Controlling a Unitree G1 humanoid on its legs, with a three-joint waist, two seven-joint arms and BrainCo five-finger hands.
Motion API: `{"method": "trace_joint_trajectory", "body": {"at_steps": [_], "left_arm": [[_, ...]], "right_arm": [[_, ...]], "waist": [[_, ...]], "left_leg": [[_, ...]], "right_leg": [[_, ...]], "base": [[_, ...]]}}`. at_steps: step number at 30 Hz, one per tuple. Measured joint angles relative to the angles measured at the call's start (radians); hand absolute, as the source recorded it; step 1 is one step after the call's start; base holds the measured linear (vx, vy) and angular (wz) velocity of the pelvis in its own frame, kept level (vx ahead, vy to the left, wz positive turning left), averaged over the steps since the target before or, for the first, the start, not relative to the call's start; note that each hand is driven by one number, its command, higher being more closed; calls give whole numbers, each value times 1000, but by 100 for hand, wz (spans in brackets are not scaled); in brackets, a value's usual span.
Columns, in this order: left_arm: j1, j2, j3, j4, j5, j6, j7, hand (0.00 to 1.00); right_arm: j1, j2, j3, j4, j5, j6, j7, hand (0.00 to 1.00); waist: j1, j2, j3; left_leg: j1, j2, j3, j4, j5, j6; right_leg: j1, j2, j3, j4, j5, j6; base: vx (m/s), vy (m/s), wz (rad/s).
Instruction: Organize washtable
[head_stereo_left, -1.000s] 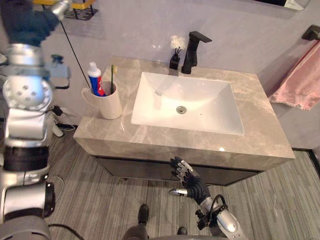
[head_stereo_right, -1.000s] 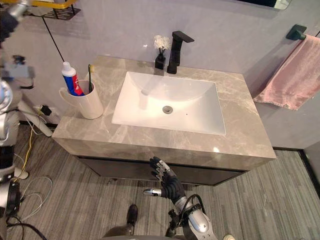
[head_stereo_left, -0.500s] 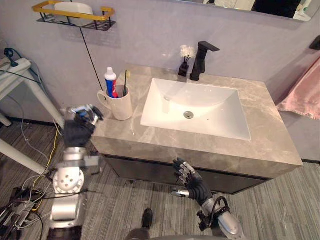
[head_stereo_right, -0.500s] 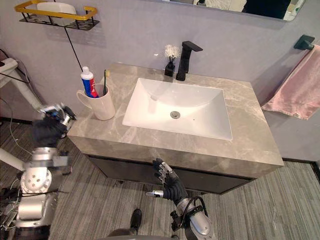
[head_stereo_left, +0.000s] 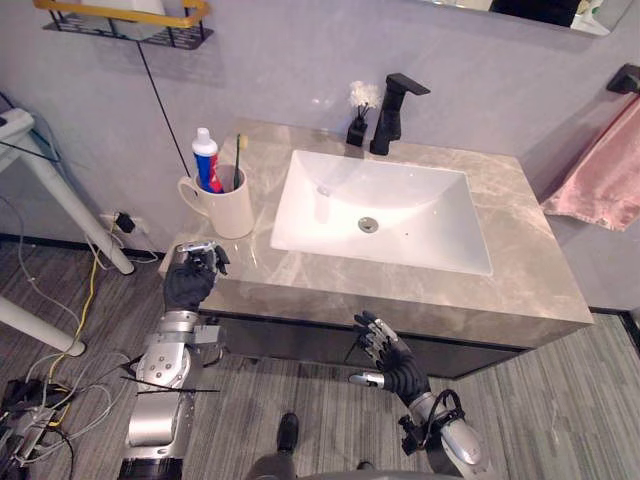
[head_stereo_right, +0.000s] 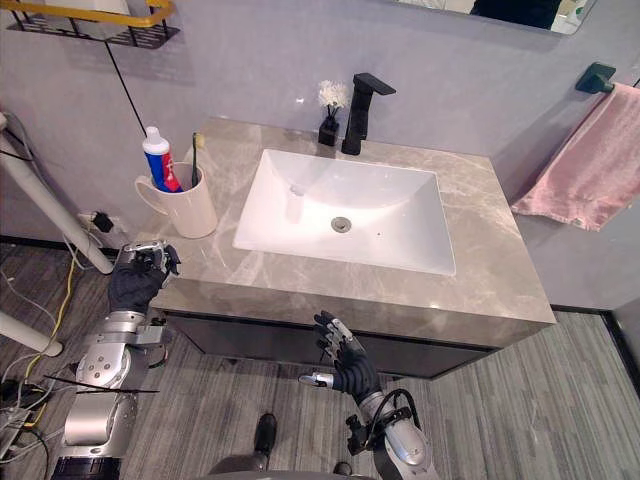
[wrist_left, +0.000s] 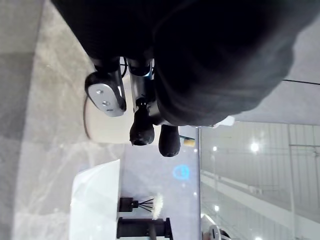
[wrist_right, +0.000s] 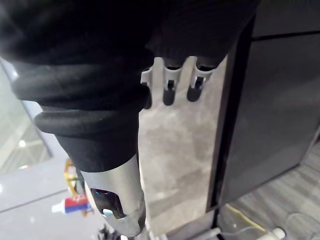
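The grey marble washtable (head_stereo_left: 520, 270) holds a white sink (head_stereo_left: 410, 195). At its left end stands a cream mug (head_stereo_left: 226, 204) with a toothpaste tube (head_stereo_left: 205, 160) and a dark toothbrush (head_stereo_left: 237, 162) in it. My left hand (head_stereo_left: 188, 283) hangs at the counter's left front corner, just in front of the mug, its fingers (wrist_left: 142, 125) curled into a fist with nothing in it. Low in front of the dark cabinet, my right hand (head_stereo_left: 392, 362) is open with its fingers (wrist_right: 170, 85) spread, touching nothing.
A black faucet (head_stereo_left: 392, 100) and a small black vase of white flowers (head_stereo_left: 357, 112) stand at the back of the sink. A pink towel (head_stereo_left: 600, 170) hangs at the right. A yellow wire shelf (head_stereo_left: 120, 18) is on the wall, and white table legs (head_stereo_left: 60, 195) at the left.
My left arm has come down from up by the wall shelf to the counter's left front corner, and its fingers have curled shut. The camera has shifted. The right hand has stayed open.
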Motion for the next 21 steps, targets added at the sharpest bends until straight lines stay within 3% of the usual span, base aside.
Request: {"method": "trace_joint_trajectory", "body": {"at_steps": [8,21], "left_arm": [[-91,57,5,66,146,28,0,100],[-173,112,72,172,173,49,6,100]], "right_arm": [[-1,0,-1,-2,0,0,0,0],[2,-1,0,-23,0,1,4,0]], "waist": [[-1,-14,39],[-2,-27,60]], "left_leg": [[6,-1,34,0,-9,8],[7,-4,63,1,-17,16]], "right_leg": [[-8,-6,27,0,4,1],[-23,-7,59,-4,11,7]], "base": [[18,4,-11],[18,-2,-7]]}}
